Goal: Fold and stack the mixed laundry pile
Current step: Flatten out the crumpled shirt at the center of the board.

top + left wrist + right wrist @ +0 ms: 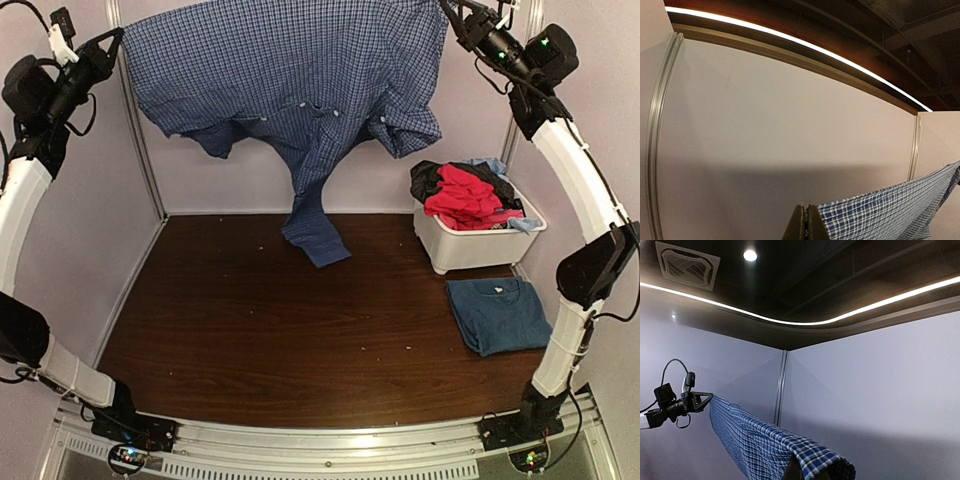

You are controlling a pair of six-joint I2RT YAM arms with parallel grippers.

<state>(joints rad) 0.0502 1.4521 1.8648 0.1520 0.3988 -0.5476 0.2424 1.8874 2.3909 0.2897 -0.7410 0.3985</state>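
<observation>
A blue-and-white check button shirt (300, 75) hangs stretched in the air between my two grippers, high above the table. One sleeve (315, 235) trails down and touches the dark wood table. My left gripper (118, 38) is shut on the shirt's left corner; the left wrist view shows the closed fingers (801, 227) with check cloth (890, 210) beside them. My right gripper (450, 12) is shut on the right corner; cloth (810, 460) drapes over its fingers. A folded dark-blue T-shirt (497, 313) lies at the table's right. Red, black and light-blue clothes (465, 190) fill the bin.
A white plastic bin (470, 245) stands at the back right of the table (250, 330), just behind the folded T-shirt. White enclosure walls with metal posts (140, 130) close off the back and sides. In the right wrist view the left arm's gripper (695, 401) shows at left.
</observation>
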